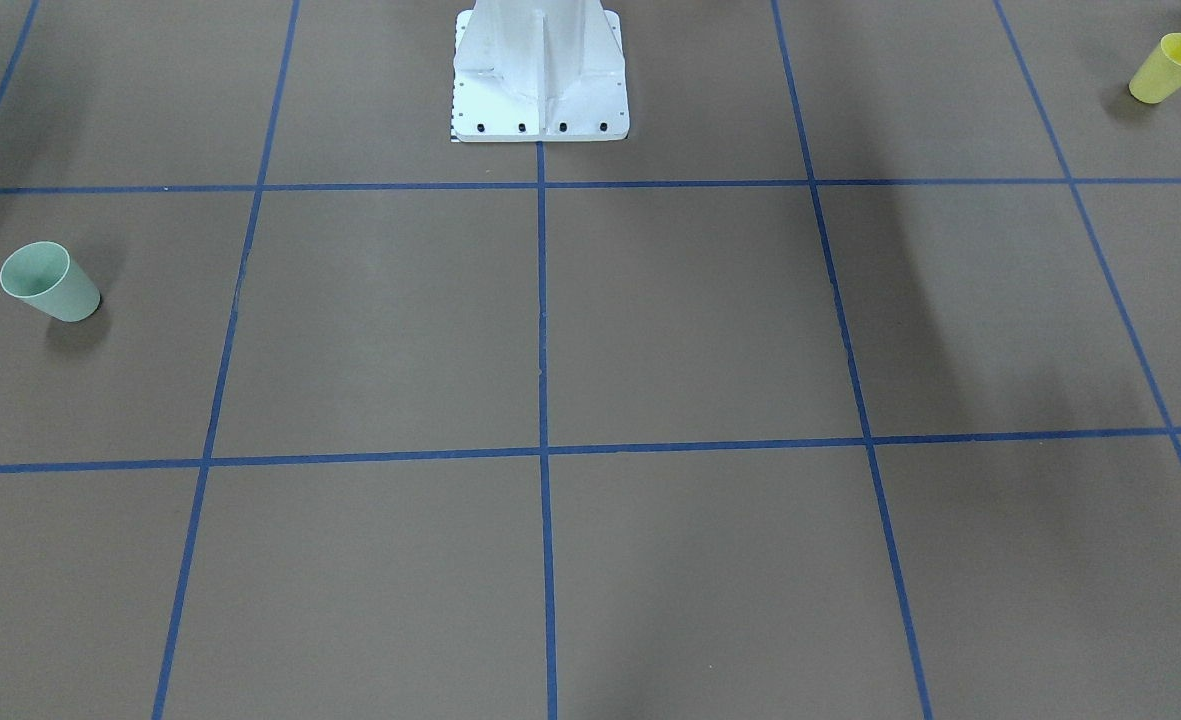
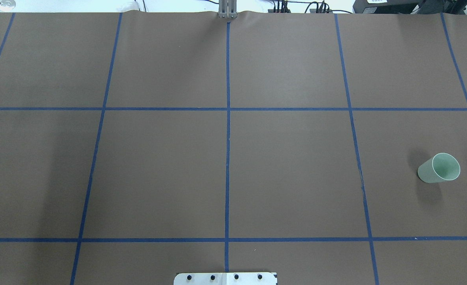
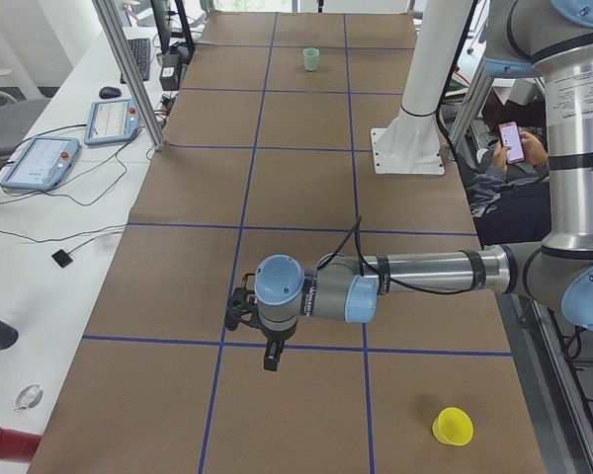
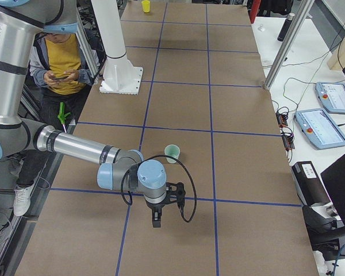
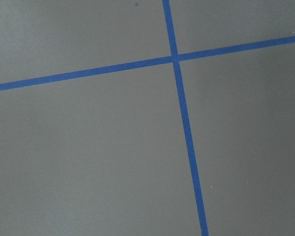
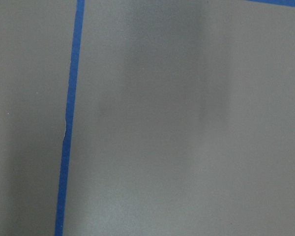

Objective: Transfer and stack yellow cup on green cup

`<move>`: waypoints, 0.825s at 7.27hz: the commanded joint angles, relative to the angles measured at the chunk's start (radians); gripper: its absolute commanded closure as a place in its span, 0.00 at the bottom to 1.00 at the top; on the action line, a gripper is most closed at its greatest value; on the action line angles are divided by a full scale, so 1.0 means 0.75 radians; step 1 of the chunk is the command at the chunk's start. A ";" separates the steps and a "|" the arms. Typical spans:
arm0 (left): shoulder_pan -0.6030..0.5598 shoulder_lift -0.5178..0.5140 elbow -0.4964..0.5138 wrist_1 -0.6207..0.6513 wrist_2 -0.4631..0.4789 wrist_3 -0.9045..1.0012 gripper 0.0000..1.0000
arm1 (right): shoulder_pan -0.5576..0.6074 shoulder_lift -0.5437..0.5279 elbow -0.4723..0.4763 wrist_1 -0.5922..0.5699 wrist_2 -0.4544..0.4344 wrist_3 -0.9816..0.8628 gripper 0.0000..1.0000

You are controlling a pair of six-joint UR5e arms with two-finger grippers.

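Yellow cup (image 1: 1168, 68) is standing upright on the brown bench (image 1: 700, 320), way out at the robot's left end, with nothing touching it. Green cup (image 1: 48, 282) is upright too, over at the right end, so the two are well apart. Left pincer (image 3: 274, 354) hangs over a blue tape line (image 3: 178, 342), near the yellow cup but clear of it. Right pincer (image 4: 180, 194) hangs near the green cup, not touching. Both pincers only show on the side cams, so I can't tell if they're wide or narrow.
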 commanded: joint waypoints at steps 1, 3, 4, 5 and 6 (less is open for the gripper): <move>0.000 0.003 -0.015 0.000 -0.003 -0.002 0.00 | 0.000 -0.003 0.003 0.002 0.002 -0.002 0.00; 0.000 0.003 -0.027 0.000 -0.003 -0.002 0.00 | 0.000 -0.005 0.008 0.004 0.002 -0.004 0.00; 0.000 0.003 -0.025 -0.008 -0.003 -0.004 0.00 | 0.000 -0.001 0.012 0.004 0.000 -0.004 0.00; 0.000 -0.001 -0.041 -0.008 -0.005 -0.008 0.00 | 0.000 0.001 0.014 0.004 0.000 -0.004 0.00; 0.000 -0.015 -0.048 -0.065 -0.001 -0.012 0.00 | 0.000 0.007 0.034 0.006 0.000 -0.002 0.00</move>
